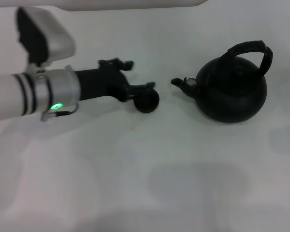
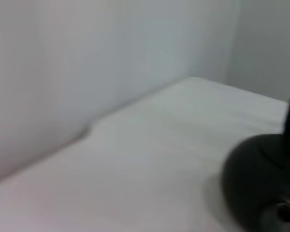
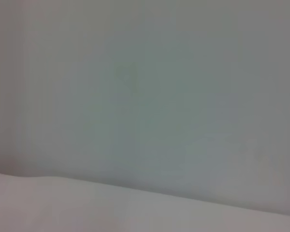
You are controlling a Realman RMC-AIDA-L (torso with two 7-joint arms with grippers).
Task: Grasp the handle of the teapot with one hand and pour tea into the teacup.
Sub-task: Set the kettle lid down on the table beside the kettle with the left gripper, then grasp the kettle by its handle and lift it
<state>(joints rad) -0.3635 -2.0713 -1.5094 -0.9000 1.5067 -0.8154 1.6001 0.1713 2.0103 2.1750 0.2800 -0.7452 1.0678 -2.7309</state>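
While our left arm reached in low over the white table (image 1: 150, 183), we saw its black left gripper (image 1: 137, 82) stretched out toward the middle of the work area, fingers spread apart with nothing between them. One finger (image 1: 117, 64) pointed away at the far side; the other (image 1: 142, 87) lay right against the teacup (image 1: 148, 100), touching or nearly touching its rim, though we could not tell which. A green light (image 1: 56, 106) glowed on the grey wrist ring behind the gripper.

We found the teacup small, round, dark and low, sitting on the table between the gripper and the teapot (image 1: 231, 92). It stood near the spout (image 1: 182, 84) but apart from it, with bare table between them.

We saw the teapot upright on the robot's right, large, round and matte black, its short spout aimed at the cup and carrying a small silvery spot. Its handle (image 1: 251, 48) arched over the top, thick and ribbed, with nothing gripping it.

From the left wrist view we caught only part of the pot's dark body at the edge. Our right gripper did not appear; its wrist view showed only table and a pale wall (image 3: 145, 87).
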